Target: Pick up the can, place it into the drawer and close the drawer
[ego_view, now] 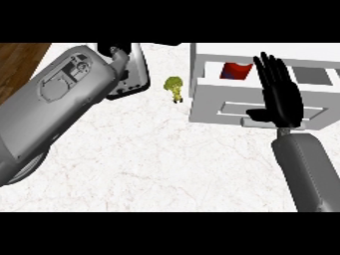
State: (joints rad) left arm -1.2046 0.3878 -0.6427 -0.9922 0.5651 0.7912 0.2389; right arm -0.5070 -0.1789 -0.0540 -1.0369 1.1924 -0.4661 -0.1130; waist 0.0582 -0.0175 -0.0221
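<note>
Already the can (label unreadable) lies inside the drawer.

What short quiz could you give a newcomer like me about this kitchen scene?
1. True or false: the red and blue can already sits inside the open drawer.
2. Which robot hand shows with straight fingers over the drawer's front? A) left B) right C) both
3. Fill in: in the head view, the small green thing on the counter lies to the ___ of the drawer.

Key: 1 true. 2 B, the right robot hand. 3 left.
</note>
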